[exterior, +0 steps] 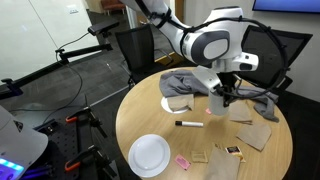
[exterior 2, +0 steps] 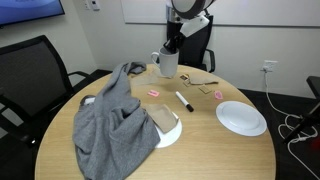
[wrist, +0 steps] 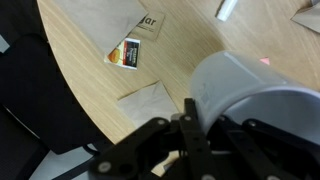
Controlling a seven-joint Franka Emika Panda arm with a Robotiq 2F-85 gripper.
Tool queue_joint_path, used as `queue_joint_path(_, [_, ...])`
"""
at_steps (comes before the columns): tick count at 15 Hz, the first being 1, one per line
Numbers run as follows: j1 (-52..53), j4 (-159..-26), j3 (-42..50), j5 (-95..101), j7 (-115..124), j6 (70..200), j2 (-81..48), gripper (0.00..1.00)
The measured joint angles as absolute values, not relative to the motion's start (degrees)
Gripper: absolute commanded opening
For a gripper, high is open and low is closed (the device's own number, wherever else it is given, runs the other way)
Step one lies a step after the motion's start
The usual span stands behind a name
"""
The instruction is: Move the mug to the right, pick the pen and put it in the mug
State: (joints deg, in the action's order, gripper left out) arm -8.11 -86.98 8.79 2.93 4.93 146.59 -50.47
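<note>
The pale grey-white mug [exterior: 216, 101] is held clear above the round wooden table in both exterior views, near the table's far edge in an exterior view [exterior 2: 165, 64]. My gripper [exterior: 224, 92] holds it from above [exterior 2: 169, 47]. In the wrist view the mug [wrist: 255, 95] fills the lower right, and my gripper [wrist: 190, 118] is shut across its rim, one finger outside the wall. The pen [exterior: 189, 124], white with a dark end, lies flat near the table's middle [exterior 2: 184, 100]. Its tip shows at the top of the wrist view [wrist: 226, 8].
A white plate [exterior: 150, 154] lies near the table edge [exterior 2: 241, 117]. A grey cloth [exterior 2: 115, 125] covers much of one side [exterior: 188, 84]. Brown paper pieces [exterior: 256, 133], a small packet [wrist: 124, 53] and a pink item [exterior 2: 154, 93] lie about. Black chairs surround the table.
</note>
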Motion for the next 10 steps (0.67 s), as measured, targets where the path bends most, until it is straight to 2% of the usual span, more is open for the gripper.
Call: queue_joint_path(10, [-9.96,-81.85,8.63,0.3,4.93,146.6,-56.84,0.03])
